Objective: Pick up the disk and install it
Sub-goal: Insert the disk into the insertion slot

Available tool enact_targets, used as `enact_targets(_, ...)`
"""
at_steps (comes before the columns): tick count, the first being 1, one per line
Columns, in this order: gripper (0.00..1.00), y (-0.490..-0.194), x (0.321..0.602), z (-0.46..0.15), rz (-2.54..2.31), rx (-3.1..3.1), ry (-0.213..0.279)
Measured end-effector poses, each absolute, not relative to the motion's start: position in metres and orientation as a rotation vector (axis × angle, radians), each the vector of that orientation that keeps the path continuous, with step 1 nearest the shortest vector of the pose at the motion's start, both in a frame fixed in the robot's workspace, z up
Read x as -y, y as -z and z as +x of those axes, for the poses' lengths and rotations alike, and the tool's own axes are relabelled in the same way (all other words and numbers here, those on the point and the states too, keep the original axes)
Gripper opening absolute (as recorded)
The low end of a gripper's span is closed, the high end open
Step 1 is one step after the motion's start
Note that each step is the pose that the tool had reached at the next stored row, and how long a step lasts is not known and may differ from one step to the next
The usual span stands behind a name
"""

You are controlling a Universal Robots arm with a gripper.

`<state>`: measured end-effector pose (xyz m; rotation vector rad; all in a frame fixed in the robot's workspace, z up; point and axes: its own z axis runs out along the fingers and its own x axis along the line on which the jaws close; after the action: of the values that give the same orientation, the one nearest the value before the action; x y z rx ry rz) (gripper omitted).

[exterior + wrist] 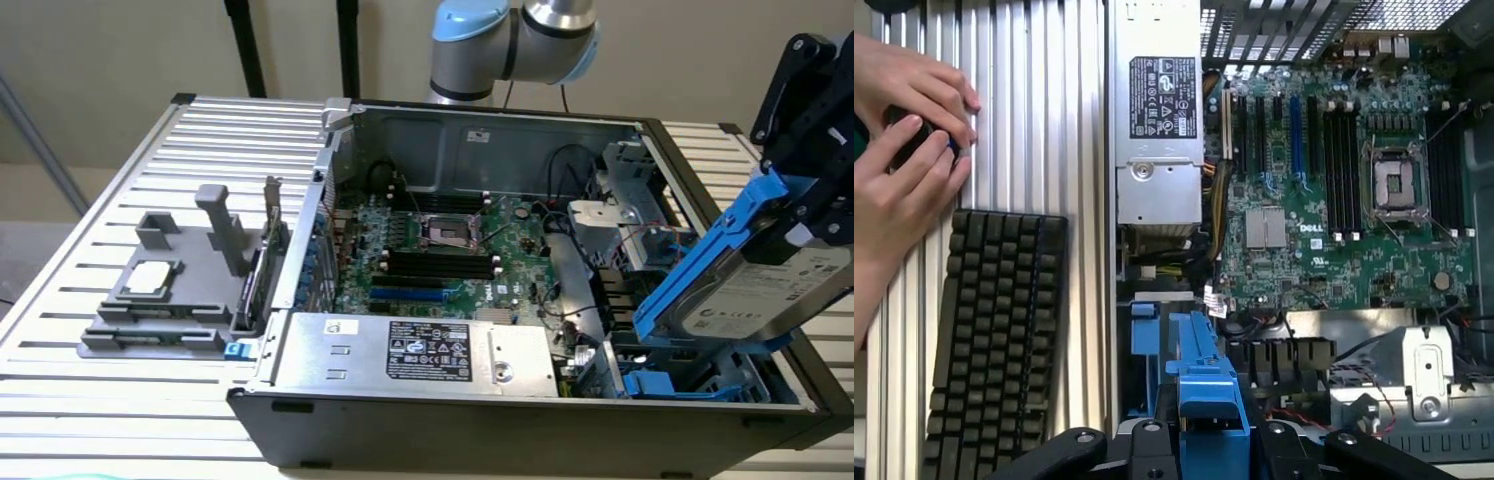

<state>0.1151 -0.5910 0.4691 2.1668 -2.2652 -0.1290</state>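
Note:
The disk (754, 285), a silver-grey drive with a white label in bright blue carrier rails, hangs tilted above the exterior view's right end of the open computer case (534, 420). My black gripper (807, 215) is shut on its upper part. In the wrist view the blue carrier (1209, 395) sits between my two black fingers (1139, 445), edge-on. Below the disk, a blue-railed drive bay (667, 385) lies in the case's near corner, and it also appears as blue rails (1144, 335) in the wrist view.
Inside the case are the green motherboard (441, 250) and the silver power supply (414, 350). A grey fixture holding a small square chip (150, 280) stands on the slatted table (120, 180) at the exterior view's left. A person's hands (904, 140) and a black keyboard (994, 340) lie beside the case.

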Motion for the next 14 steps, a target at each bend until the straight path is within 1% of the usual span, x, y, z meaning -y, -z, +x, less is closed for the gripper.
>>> enact_targets(6, 0.33, -0.459, 0.591, 0.114, 2.184, 2.248, 0.128)
enact_targets(14, 0.33, -0.455, 0.592, 0.109, 2.191, 2.252, 0.118)
